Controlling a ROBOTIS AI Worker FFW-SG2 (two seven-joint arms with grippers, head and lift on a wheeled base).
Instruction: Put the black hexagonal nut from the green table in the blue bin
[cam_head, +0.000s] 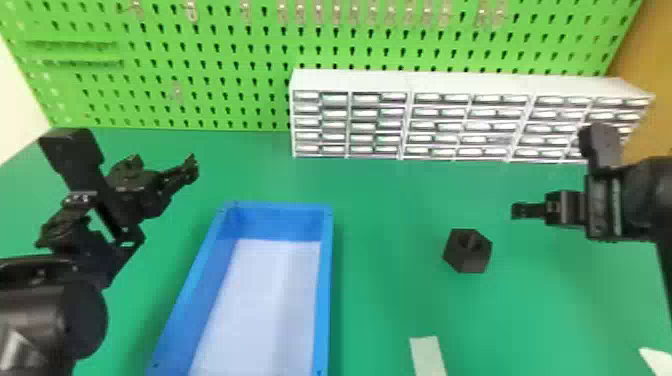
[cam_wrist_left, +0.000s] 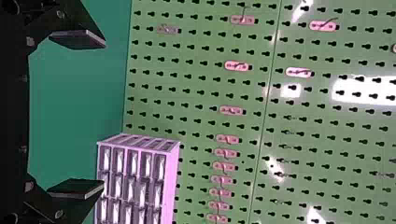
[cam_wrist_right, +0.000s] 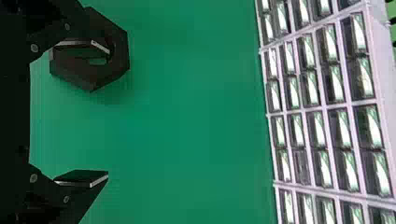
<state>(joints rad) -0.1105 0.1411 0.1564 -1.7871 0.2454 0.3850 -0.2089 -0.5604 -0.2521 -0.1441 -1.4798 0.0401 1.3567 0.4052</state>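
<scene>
The black hexagonal nut (cam_head: 467, 251) rests on the green table (cam_head: 385, 280), right of the blue bin (cam_head: 326, 280), whose inside holds nothing. My right gripper (cam_head: 517, 211) is beyond and to the right of the nut. In the right wrist view the nut (cam_wrist_right: 119, 49) lies partly behind one finger of my right gripper (cam_wrist_right: 105, 112), whose fingers are wide apart with nothing held. My left gripper (cam_head: 192, 167) hangs at the left, beyond the bin's far left corner. Seen from the left wrist, my left gripper (cam_wrist_left: 102, 114) is open and faces the pegboard.
A white drawer cabinet (cam_head: 350, 80) stands along the table's back edge, in front of a green pegboard (cam_head: 210, 95). A pale strip (cam_head: 428, 357) lies on the table near the front, with another white piece (cam_head: 657, 360) at the right front corner.
</scene>
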